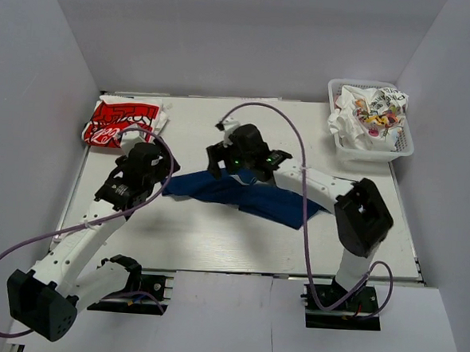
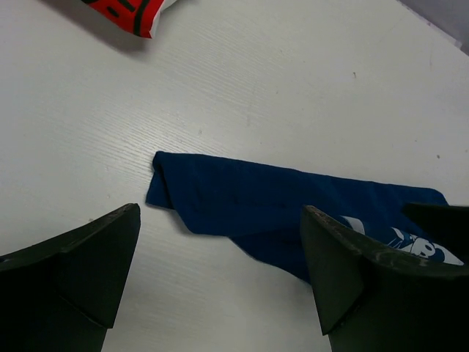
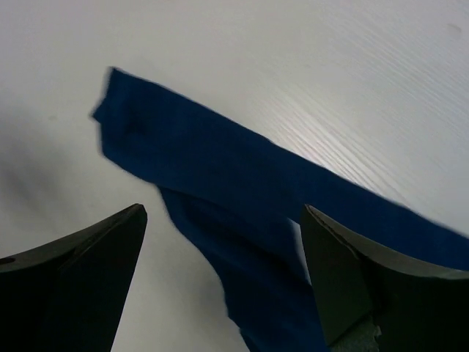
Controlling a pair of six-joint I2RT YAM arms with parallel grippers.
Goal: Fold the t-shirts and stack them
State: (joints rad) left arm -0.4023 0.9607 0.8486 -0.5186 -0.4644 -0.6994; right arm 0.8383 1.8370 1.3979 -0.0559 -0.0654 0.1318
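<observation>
Both agape, empty: left end effector (image 2: pixel 220 213) and right end effector (image 3: pixel 223 209) hovering; I'm reading navy t-shirt (image 1: pixel 280 203) lying crosswise beneath, long axis spanning them.

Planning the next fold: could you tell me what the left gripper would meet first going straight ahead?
Probably the navy t-shirt, near its folded end on the table; depth is unclear.

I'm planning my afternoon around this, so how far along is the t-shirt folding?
Done: one red-and-white tee lies folded at the far left corner. In hand: the navy tee lies partly folded mid-table, with the left gripper and right gripper both open above it. Left: finish and stack it, then the crumpled white tees in the basket.
</observation>
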